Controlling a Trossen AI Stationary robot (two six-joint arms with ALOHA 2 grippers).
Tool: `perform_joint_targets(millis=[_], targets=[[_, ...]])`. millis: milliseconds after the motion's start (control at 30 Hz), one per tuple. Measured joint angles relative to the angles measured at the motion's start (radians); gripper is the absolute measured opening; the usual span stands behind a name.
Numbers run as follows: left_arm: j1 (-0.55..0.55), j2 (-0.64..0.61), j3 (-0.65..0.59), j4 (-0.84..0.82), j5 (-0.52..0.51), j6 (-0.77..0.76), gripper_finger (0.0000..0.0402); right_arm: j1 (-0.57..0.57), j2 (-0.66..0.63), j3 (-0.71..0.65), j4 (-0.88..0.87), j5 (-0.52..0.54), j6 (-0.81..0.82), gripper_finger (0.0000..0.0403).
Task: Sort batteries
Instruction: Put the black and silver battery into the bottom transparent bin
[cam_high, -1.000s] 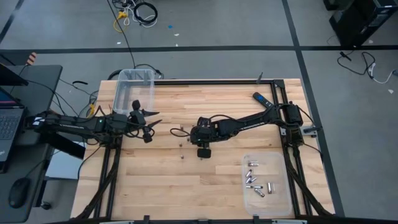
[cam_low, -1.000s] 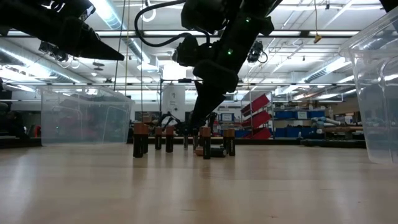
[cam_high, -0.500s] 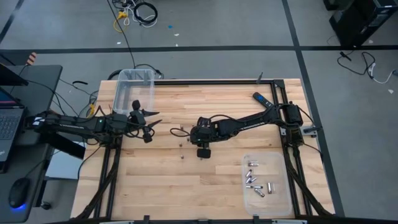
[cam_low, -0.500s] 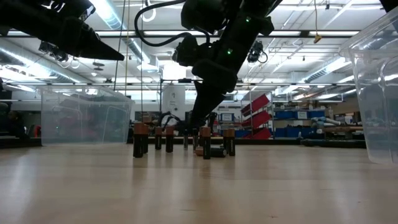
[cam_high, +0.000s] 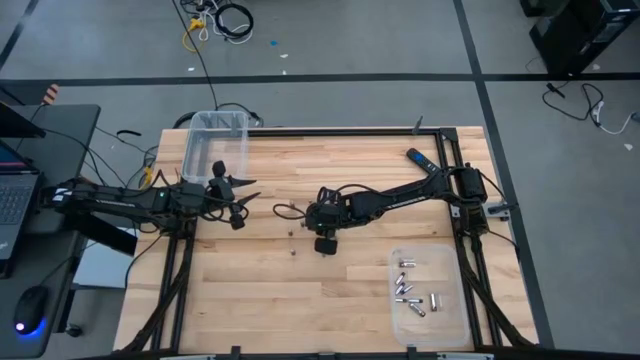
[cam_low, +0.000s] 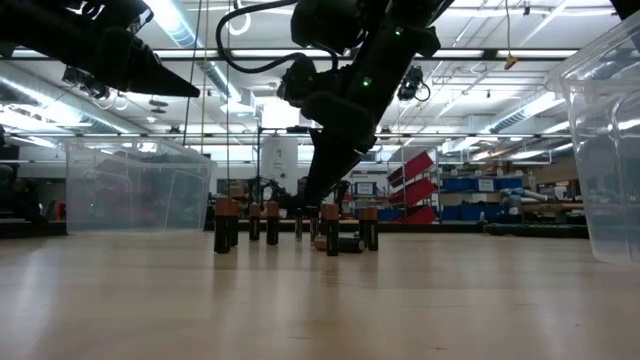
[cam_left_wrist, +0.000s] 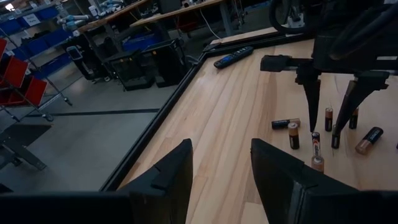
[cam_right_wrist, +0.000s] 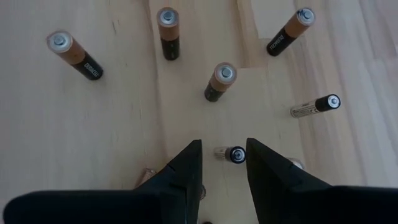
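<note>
With our right gripper (cam_right_wrist: 224, 163) hanging parted over the upright batteries (cam_right_wrist: 221, 81) mid-table (left gripper (cam_left_wrist: 221, 171) parted, idle near the table's left edge), a skewed descent could topple neighbours.

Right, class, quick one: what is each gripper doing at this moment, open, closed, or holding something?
Left gripper: open, empty, raised near the clear bin.
Right gripper: open, empty, poised over the standing batteries.
</note>
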Motion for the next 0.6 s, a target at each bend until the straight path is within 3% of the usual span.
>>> perform_joint_targets(millis=[600], targets=[[0.000, 0.000, 0.000, -0.002, 0.000, 0.000, 0.0161, 0.006, 0.069, -0.001, 0.036, 0.003, -0.032, 0.0109]])
